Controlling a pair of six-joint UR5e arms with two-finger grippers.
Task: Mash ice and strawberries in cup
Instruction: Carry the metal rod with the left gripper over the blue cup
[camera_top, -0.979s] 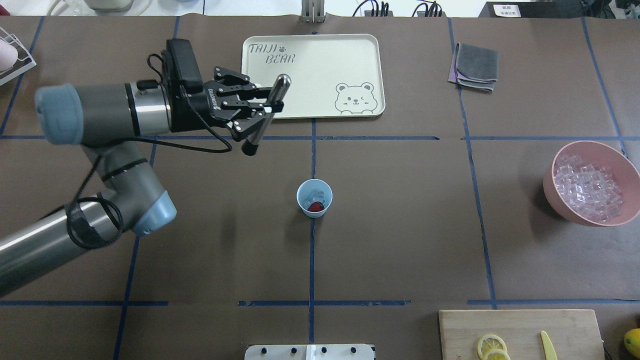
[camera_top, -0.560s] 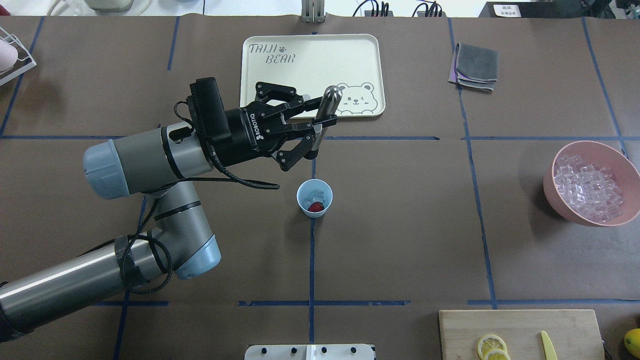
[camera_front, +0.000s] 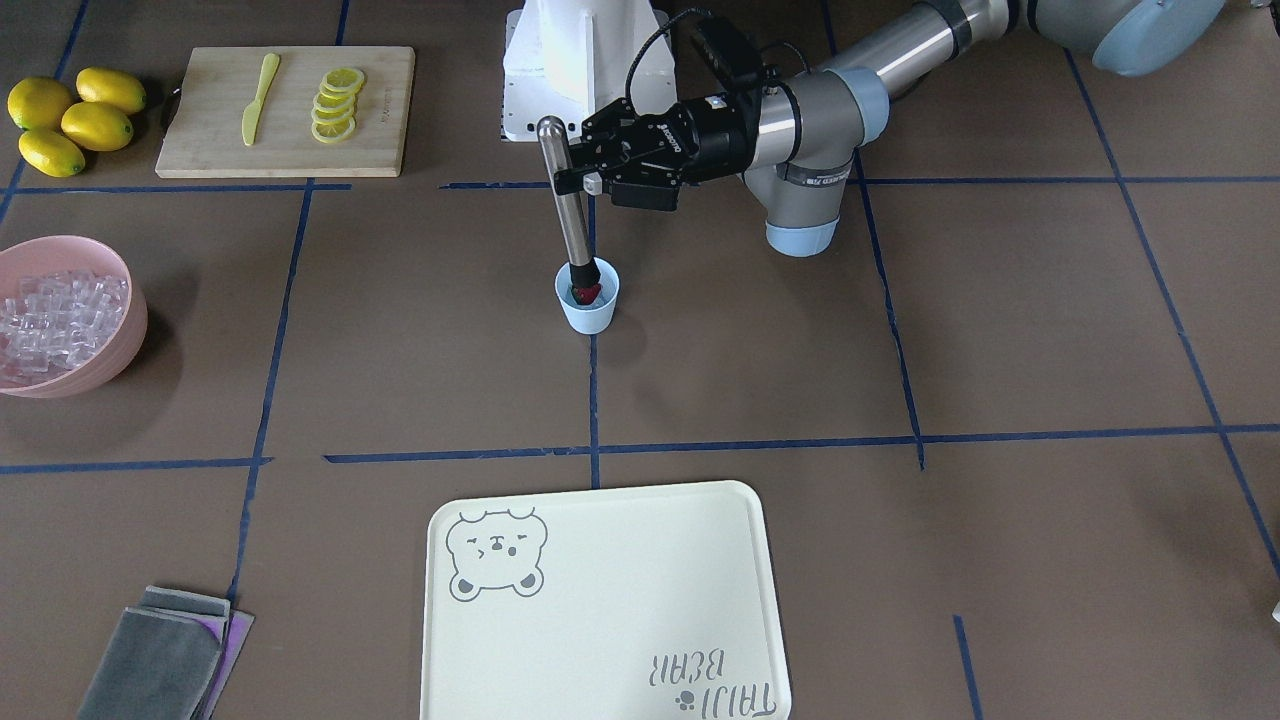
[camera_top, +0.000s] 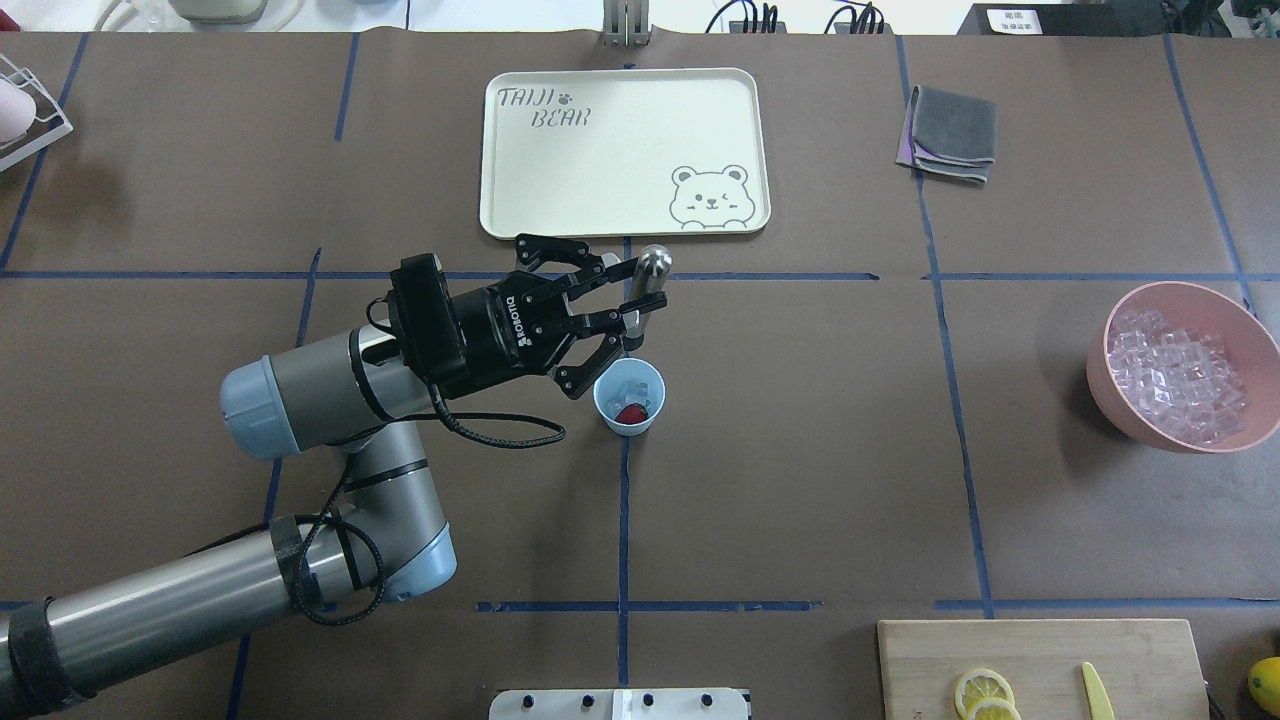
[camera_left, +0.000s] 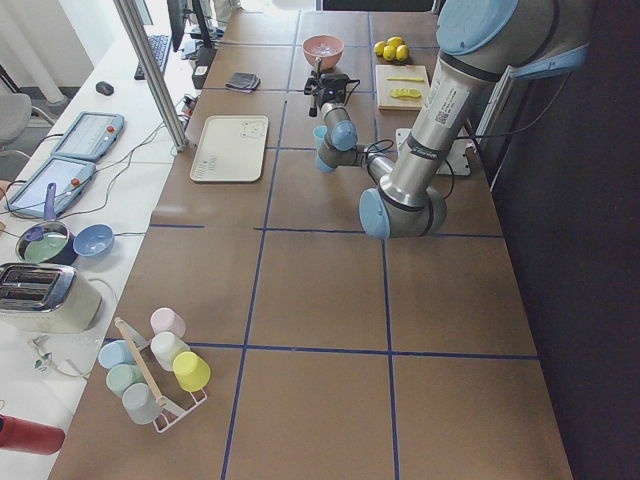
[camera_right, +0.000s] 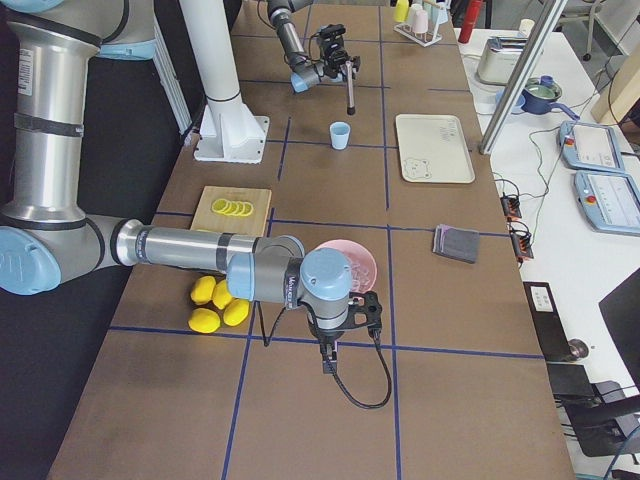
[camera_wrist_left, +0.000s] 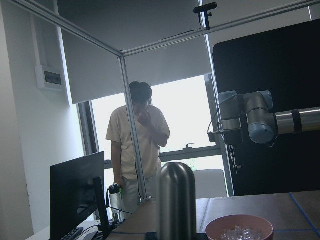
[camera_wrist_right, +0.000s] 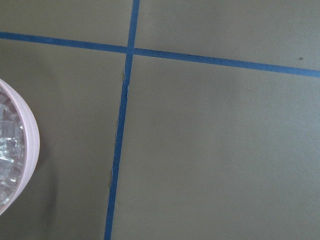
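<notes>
The pale blue cup stands at the table's middle, also in the front view. In it lie a red strawberry and clear ice. My left gripper is shut on an upright metal muddler and holds it just behind and above the cup. In the front view the muddler has its dark lower end at the cup's mouth. My right gripper shows only in the right side view, by the pink bowl; it is open.
A pink bowl of ice stands at the right. A cream bear tray lies behind the cup. A grey cloth lies at the back right. A cutting board with lemon slices and a yellow knife is front right.
My left arm has moved right and toward the robot with the muddler, from beside the tray to just above the cup.
</notes>
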